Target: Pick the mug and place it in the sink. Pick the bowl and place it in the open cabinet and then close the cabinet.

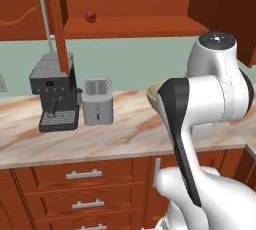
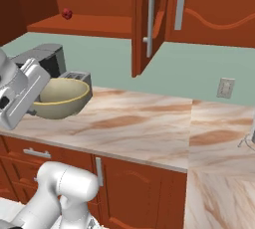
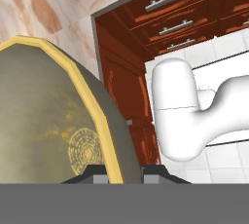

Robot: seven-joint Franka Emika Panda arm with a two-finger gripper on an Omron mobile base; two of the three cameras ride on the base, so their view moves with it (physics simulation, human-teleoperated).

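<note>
While the fingers [image 3: 118,173] pinch shut on the rim of the bowl [image 2: 60,97], it hangs well above counter level, nearer the robot than the toaster [image 1: 97,101]. It should be kept level while rising toward the open cabinet [image 2: 89,24] shelf, clear of the door [image 2: 148,19].

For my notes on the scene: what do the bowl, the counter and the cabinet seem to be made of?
Bowl: probably glazed ceramic; olive-gold, speckled inside, thin yellow rim.
Counter: looks like polished marble; cream with rusty brown veins.
Cabinet: seemingly varnished wood, reddish-brown with arched panels. Its handle looks like brushed metal, being silver.
</note>
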